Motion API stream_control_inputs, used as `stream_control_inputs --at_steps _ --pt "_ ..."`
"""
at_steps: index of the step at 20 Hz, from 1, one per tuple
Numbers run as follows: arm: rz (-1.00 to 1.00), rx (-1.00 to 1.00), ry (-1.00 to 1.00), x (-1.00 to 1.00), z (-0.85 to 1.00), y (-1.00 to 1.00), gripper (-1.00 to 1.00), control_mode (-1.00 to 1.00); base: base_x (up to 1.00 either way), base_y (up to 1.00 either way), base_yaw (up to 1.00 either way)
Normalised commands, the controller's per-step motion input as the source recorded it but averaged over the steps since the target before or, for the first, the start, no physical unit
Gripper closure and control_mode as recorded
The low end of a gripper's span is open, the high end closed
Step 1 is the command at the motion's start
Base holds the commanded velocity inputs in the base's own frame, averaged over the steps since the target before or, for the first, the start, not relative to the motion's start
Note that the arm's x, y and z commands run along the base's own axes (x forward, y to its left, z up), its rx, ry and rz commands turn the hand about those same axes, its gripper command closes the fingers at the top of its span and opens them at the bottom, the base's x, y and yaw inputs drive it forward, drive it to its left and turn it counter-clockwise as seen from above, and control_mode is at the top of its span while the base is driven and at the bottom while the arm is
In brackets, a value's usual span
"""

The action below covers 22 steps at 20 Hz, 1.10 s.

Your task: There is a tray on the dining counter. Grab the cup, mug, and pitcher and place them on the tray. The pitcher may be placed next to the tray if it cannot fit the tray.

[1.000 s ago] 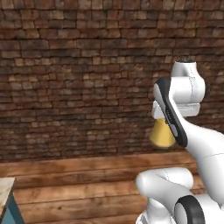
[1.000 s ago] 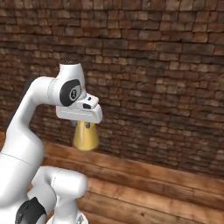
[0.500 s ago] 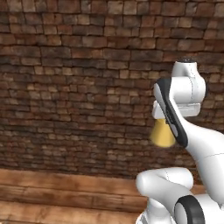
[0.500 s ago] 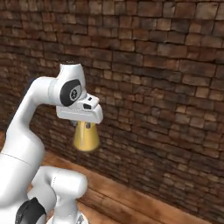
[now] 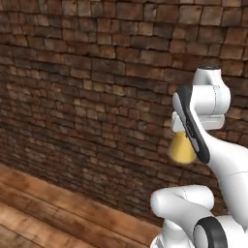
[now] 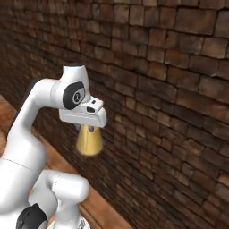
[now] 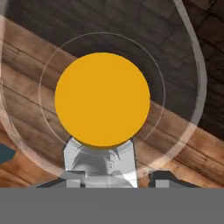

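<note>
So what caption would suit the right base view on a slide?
White robot arm carries the pitcher of orange-yellow liquid in its gripper past a brick wall.

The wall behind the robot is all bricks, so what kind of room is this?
Probably an indoor room, likely part of a home. The dark brick wall meets a wooden plank floor, and the end effector carries a glass pitcher of orange drink.

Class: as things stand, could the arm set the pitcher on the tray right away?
Probably not. The end effector holds the pitcher up in front of a brick wall above a wooden floor; no tray lies within reach.
</note>
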Motion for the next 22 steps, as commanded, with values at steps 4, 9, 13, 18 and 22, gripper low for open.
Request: stream_control_inputs --at_steps 4,9,13,18,22 --pt "0.00 0.00 0.00 0.00 0.00 0.00 1.00 1.00 0.96 0.00 0.68" --pt "0.00 0.00 0.00 0.00 0.00 0.00 1.00 1.00 0.77 0.03 0.73" --pt "0.00 0.00 0.00 0.00 0.00 0.00 1.00 1.00 0.75 0.15 0.71" --pt "0.00 0.00 0.00 0.00 0.00 0.00 1.00 1.00 0.95 0.04 0.63" --pt "0.00 0.00 0.00 0.00 0.00 0.00 1.00 1.00 1.00 -0.02 0.51"
